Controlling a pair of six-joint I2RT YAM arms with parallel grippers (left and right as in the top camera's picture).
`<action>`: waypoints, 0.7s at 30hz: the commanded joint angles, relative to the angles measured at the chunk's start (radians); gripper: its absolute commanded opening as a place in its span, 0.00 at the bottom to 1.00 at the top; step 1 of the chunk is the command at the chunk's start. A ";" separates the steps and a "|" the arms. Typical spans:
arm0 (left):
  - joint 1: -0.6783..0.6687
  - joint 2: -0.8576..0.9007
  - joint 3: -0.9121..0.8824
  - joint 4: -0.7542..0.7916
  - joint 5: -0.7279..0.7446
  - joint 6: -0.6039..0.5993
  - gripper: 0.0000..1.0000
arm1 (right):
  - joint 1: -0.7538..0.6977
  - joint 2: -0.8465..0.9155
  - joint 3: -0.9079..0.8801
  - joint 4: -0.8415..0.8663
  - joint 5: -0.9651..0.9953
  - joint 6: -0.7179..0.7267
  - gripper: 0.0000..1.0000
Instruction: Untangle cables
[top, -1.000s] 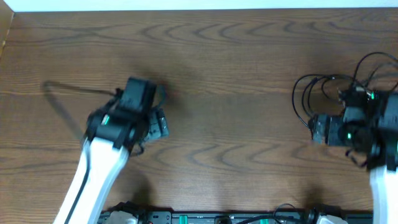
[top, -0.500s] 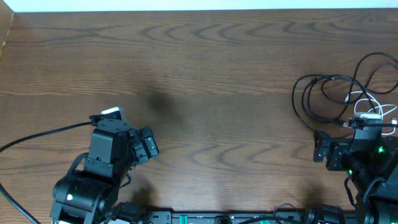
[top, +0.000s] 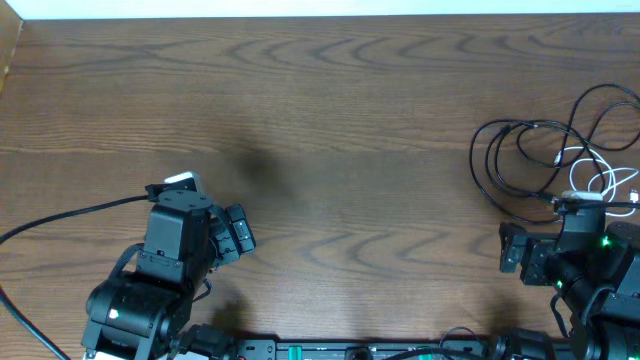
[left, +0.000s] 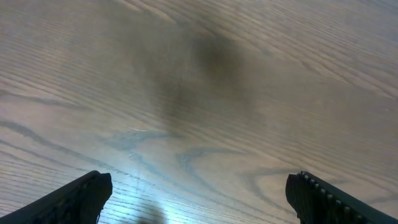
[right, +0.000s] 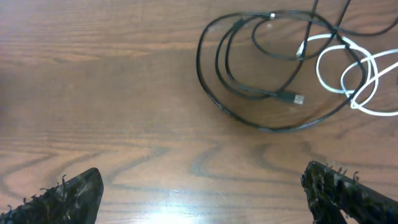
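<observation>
You had the tangle of thin black cords (right: 199, 62) filling the upper right of your right wrist view. The 1 thin white cord (right: 319, 62) looped across them at the far right, and a small silver-tipped plug (right: 298, 98) lay inside the black loops. In the overhead frame that tangle lay at the right edge of the brown wood-grain table (top: 350, 100). Your right gripper (top: 512, 250) sat just below it, near but not touching, its jaws spread wide and holding nothing. Your left gripper (top: 238, 232) sat at the lower left, well apart from the cords, with its jaws also wide over the wood.
</observation>
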 joint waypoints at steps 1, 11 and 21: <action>-0.002 0.000 -0.009 -0.001 -0.003 -0.010 0.95 | 0.007 -0.004 -0.006 -0.034 0.001 0.016 0.99; -0.002 0.000 -0.009 -0.003 -0.003 -0.010 0.95 | 0.026 -0.143 -0.008 -0.018 0.006 -0.014 0.99; -0.002 0.000 -0.009 -0.003 -0.003 -0.010 0.95 | 0.107 -0.344 -0.080 0.264 0.057 -0.034 0.99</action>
